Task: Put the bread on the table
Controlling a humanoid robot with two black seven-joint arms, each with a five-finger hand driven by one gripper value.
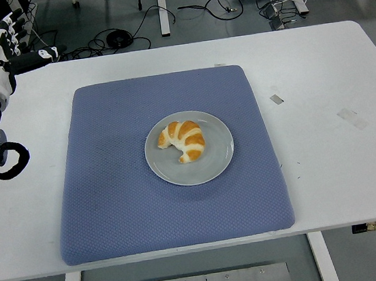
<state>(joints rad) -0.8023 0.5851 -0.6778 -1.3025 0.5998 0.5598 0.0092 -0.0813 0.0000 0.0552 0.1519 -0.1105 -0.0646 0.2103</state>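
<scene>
Golden bread (183,140) curves on plate (221,157), ends pointing left.

Left arm at the left edge, raised over the far corner; left hand (5,48) empty, fingers extended and loosely spread.

Bread (182,141) on plate (219,162); plate on mat (112,191); mat on table (332,82)
</scene>
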